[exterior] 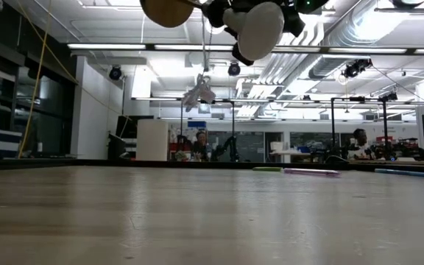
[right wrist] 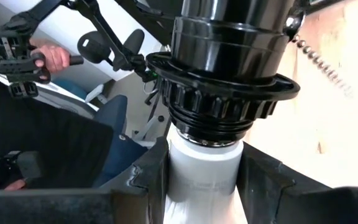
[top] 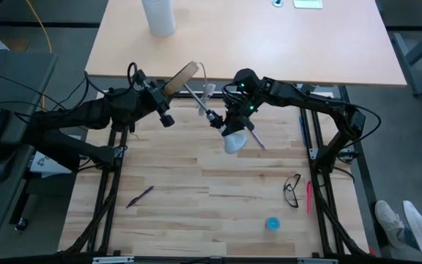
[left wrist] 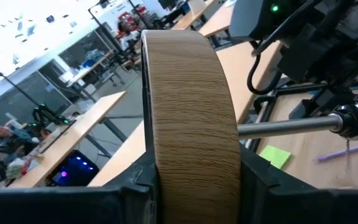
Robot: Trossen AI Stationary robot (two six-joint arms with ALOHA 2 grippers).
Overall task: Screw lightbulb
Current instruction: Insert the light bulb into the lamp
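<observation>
Lightbulb (top: 234, 141) sits in mid-air over the far half of the wooden table (top: 196, 220), roughly centred between its left and right edges, well clear of the surface. Your right gripper (top: 234, 126) has it pinched: in the right wrist view the two dark fingers (right wrist: 145, 174) press on either side of the white neck (right wrist: 204, 171). Long axis runs tilted, globe toward the near edge and slightly down, screw base pointing toward the far left and entering the black socket (right wrist: 229, 74). The base itself is hidden inside that ribbed collar, so you cannot tell how deep it sits.

Left gripper (top: 168, 94) comes in from the table's left side and clamps the round wooden disc (top: 180, 78) on edge; the left wrist view shows its fingers (left wrist: 138, 186) tight against both flat faces of the disc (left wrist: 191, 112). A metal rod (left wrist: 284, 127) runs from the disc toward the socket and the right arm. A bead chain (right wrist: 319, 59) hangs off the socket.

From the low view you see the disc (exterior: 166, 10) and white globe (exterior: 260, 28) side by side at the top, high above the tabletop.

Loose on the table: glasses (top: 291, 190) near the right edge, a blue item (top: 272, 223) near the near-right corner, a dark pen (top: 140, 196) toward the near left. A tall white cylinder (top: 158, 16) stands on the pale table beyond the far edge. A person's hand (right wrist: 53, 57) shows in the room behind.
</observation>
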